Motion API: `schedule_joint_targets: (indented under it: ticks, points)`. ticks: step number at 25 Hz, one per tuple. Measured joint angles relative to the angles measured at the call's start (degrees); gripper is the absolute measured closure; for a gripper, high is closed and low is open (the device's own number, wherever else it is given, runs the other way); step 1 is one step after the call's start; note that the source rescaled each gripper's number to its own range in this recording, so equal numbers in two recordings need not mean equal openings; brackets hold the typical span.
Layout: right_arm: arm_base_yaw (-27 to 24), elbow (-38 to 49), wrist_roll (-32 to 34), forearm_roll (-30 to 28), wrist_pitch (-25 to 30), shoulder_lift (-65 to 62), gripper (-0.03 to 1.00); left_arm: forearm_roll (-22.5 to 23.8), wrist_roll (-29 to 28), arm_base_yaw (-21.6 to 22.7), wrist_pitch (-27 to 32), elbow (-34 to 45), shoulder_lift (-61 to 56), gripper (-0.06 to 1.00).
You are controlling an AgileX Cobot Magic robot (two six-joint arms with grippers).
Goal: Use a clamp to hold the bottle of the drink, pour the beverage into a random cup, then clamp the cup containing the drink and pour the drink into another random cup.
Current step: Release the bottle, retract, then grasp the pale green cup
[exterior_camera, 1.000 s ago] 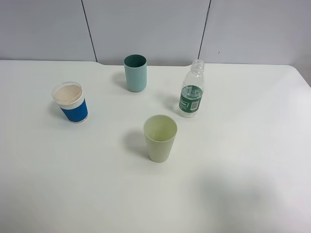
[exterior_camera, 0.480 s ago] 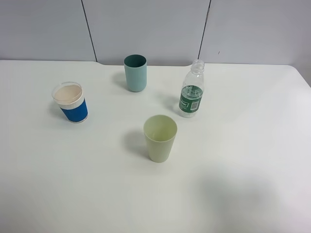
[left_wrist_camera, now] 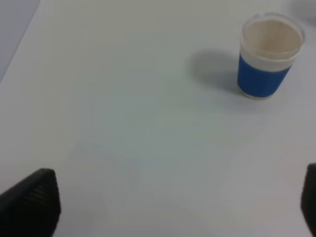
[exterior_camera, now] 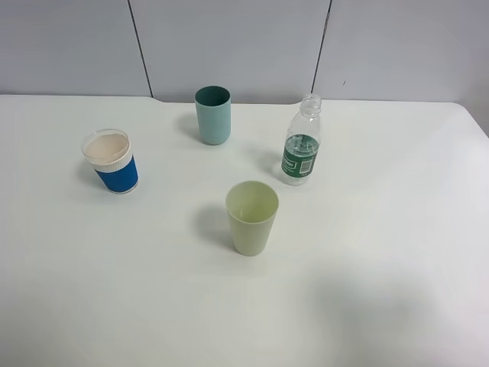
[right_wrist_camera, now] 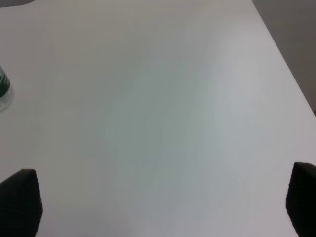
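Note:
A small clear bottle [exterior_camera: 301,142] with a dark green label stands uncapped at the back right of the white table [exterior_camera: 397,229]; its lower edge [right_wrist_camera: 3,94] also shows in the right wrist view. A pale yellow-green cup [exterior_camera: 251,217] stands upright in the middle, nothing visible inside. A blue-sleeved paper cup [exterior_camera: 111,161] [left_wrist_camera: 269,55] stands at the left, beige inside. No arm appears in the high view. My left gripper [left_wrist_camera: 177,207] is open over bare table, well short of the blue cup. Wide open as well, my right gripper [right_wrist_camera: 160,205] hovers over bare table beside the bottle.
A darker teal straight-sided cup [exterior_camera: 212,115] stands at the back, between the blue cup and the bottle. The table's right edge [right_wrist_camera: 286,64] runs close to the right gripper. A grey panelled wall [exterior_camera: 229,46] rises behind the table.

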Motion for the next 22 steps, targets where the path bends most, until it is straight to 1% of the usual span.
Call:
schedule_joint_targets:
  ticks: [12,15,17,22]
  points:
    - [0.0,0.0,0.0,0.0,0.0,0.0,-0.03,-0.1,0.3,0.0,-0.1,0.0,0.0,-0.03]
    - [0.0,0.0,0.0,0.0,0.0,0.0,-0.03,-1.5,2.4,0.0,-0.5,-0.5,0.0,-0.03]
    - [0.0,0.0,0.0,0.0,0.0,0.0,-0.03,-3.0,4.0,0.0,-2.5,-1.3,0.7,-0.03]
    - [0.0,0.0,0.0,0.0,0.0,0.0,-0.03,-5.7,7.5,0.0,-6.0,-1.7,6.7,-0.03]
